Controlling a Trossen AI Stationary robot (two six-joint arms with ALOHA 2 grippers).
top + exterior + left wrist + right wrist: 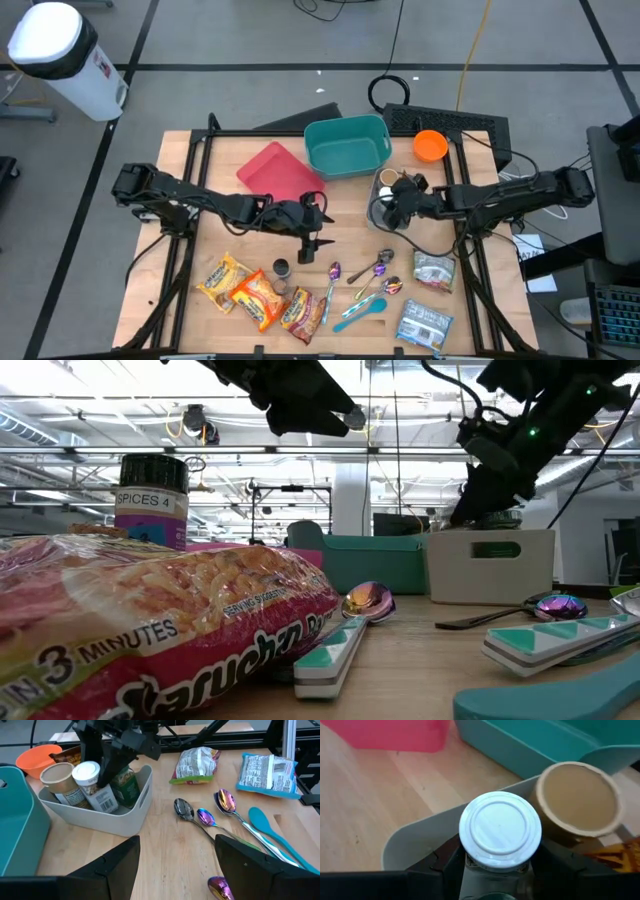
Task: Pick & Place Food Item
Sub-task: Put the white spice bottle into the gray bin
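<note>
A white-lidded jar point(500, 830) stands tilted in the light grey bin point(117, 815), beside a tan-lidded cup point(580, 800) and a green-labelled jar point(125, 785). My right gripper point(492, 865) reaches over the bin point(374, 212) from the table's right side and is shut on the jar; it also shows in the high view point(394, 208) and the left wrist view point(107, 770). My left gripper point(318, 240) hangs open above the table's middle, holding nothing, its fingers point(120, 855) pointing toward the bin. My right gripper pinches the jar's body just under the white lid point(495, 869) between its two fingers, one on each side. The fingers slant down from the table's right side. The jar leans, its lower part inside the bin; the bin wall hides whether it rests on the bottom.
A teal bin point(347, 145), a red tray point(280, 170) and an orange bowl point(430, 145) sit at the far side. Several spoons point(370, 272) lie mid-table. Noodle packets point(255, 295) and a spice jar point(281, 268) are near left, two snack bags point(432, 270) near right.
</note>
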